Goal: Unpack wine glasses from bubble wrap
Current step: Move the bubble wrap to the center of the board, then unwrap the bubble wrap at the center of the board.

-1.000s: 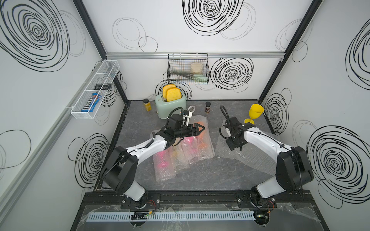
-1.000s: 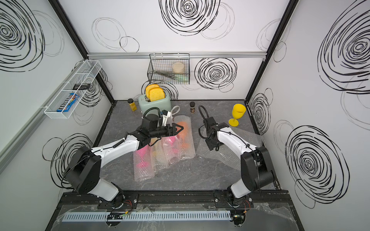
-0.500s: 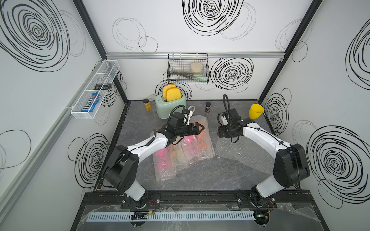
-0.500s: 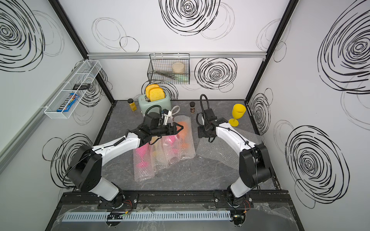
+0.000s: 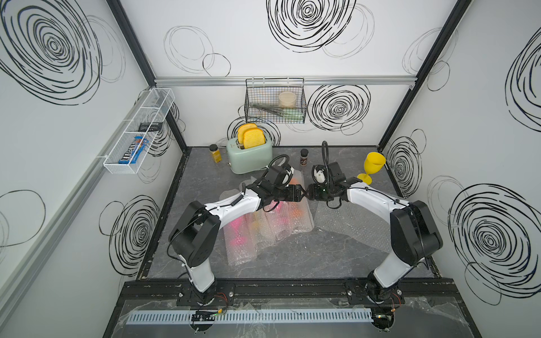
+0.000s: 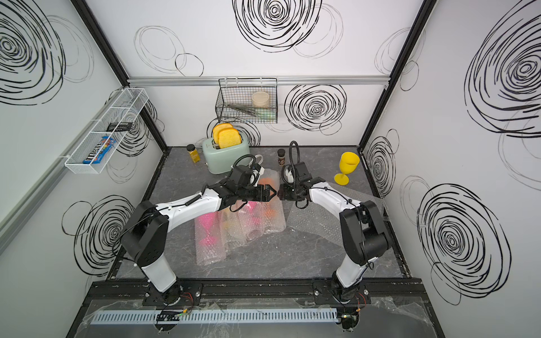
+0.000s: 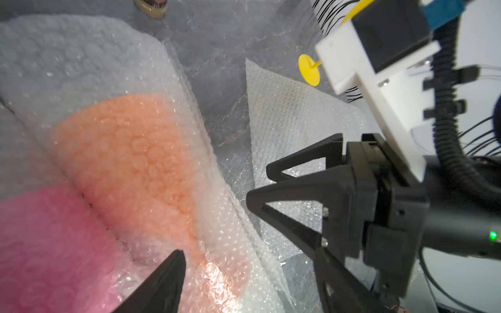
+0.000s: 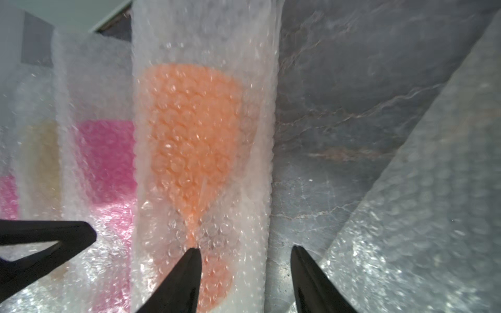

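Note:
Several bubble wrap tubes (image 5: 263, 225) lie side by side mid-table, each with a wine glass inside. The rightmost holds an orange glass (image 8: 189, 135) (image 7: 135, 151), and a pink one (image 8: 105, 162) lies beside it. My left gripper (image 5: 302, 194) (image 7: 249, 287) and right gripper (image 5: 311, 194) (image 8: 245, 260) meet tip to tip above the orange tube, both open. The right fingers straddle that tube's outer edge near the stem. A flat bubble wrap sheet (image 5: 345, 216) lies to the right. One bare yellow wine glass (image 5: 373, 166) stands upright at the back right.
A mint toaster (image 5: 248, 155) with toast stands at the back, flanked by two spice jars (image 5: 216, 152) (image 5: 304, 156). A black wire basket (image 5: 275, 102) hangs on the back wall, a white wire shelf (image 5: 137, 131) on the left wall.
My right arm has swung from over the flat sheet leftward to the orange tube, ending nose to nose with the left gripper. The left gripper has shifted slightly right.

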Controlling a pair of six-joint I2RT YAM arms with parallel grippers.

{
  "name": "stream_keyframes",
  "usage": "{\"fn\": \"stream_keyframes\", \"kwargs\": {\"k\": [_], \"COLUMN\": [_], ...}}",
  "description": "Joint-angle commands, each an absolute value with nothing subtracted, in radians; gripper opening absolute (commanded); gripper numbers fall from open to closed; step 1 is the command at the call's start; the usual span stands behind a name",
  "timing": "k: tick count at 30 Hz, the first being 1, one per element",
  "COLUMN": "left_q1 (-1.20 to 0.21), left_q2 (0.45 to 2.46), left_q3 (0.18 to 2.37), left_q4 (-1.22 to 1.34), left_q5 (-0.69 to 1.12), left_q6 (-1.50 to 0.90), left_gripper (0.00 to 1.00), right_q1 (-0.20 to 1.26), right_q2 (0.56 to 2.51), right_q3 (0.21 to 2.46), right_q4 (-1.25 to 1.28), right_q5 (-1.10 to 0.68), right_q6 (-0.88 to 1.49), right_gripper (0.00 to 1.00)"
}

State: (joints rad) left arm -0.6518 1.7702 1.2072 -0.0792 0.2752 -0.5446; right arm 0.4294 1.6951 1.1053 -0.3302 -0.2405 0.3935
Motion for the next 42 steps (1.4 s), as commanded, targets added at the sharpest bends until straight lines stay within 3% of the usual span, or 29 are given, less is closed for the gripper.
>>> {"fn": "stream_keyframes", "kwargs": {"k": [1, 6, 17, 35, 42], "left_q1": [-0.674, -0.701, -0.710, -0.797, -0.802], "left_q2": [1.801, 1.829, 1.861, 1.843, 1.891], "left_q3": [1.247, 1.269, 1.284, 1.197, 1.200], "left_q4": [-0.132, -0.163, -0.171, -0.168, -0.168], "left_q5": [0.178, 0.116, 0.107, 0.084, 0.005], "left_q6": [-0.505, -0.488, -0.496, -0.479, -0.459], "left_gripper": [0.79, 0.79, 0.76, 0.79, 0.74], "right_q1": [0.445, 0.446, 0.445, 0.479, 0.502], "right_q2": [1.733, 1.749, 1.701, 1.520, 1.535], "right_q3": [1.084, 1.055, 0.983, 0.806, 0.817], "right_q4": [-0.297, -0.266, -0.242, -0.236, -0.227], "right_q5": [-0.251, -0.230, -0.270, -0.290, -0.284], "right_q6": [0.399, 0.388, 0.368, 0.411, 0.412], "right_gripper": [0.56, 0.47, 0.07, 0.04, 0.05]}}
